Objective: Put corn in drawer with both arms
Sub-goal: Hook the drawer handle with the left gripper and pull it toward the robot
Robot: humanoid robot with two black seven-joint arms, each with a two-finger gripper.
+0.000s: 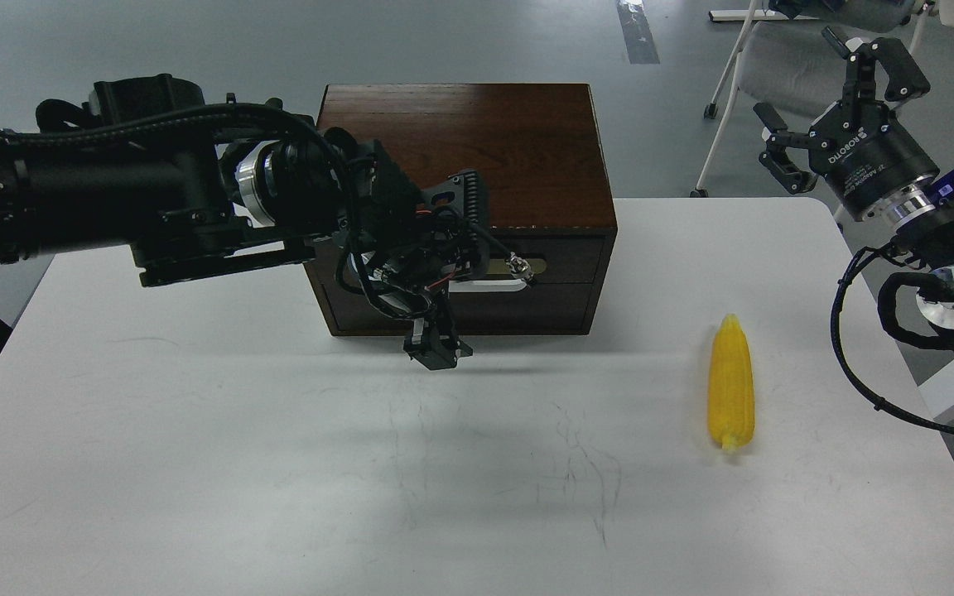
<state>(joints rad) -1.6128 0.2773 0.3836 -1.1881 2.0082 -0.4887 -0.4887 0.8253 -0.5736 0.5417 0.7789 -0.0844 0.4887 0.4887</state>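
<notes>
The corn [731,382] lies flat on the white surface [195,463], right of centre, well apart from the chest and touching nothing. Its long axis runs nearly straight away from the robot, pointed tip toward the far edge and blunt end toward the near edge. It is a bright yellow cob with ribbed rows of kernels, slightly glossy like plastic, tapering evenly along its length. The right gripper [837,108] is the nearer one: it hovers high off the surface beyond the right edge, fingers spread open and empty, with the corn below it and to its left. A pick would likely need that arm to come down and inward, closing across the cob's narrow width. The left gripper [441,352] hangs in front of the drawer [556,285], just by the white handle [489,285]; it is dark and tangled with cables, so I cannot tell whether its fingers are apart or together. The drawer front looks flush with the chest [477,141], so it appears not yet pulled out.
</notes>
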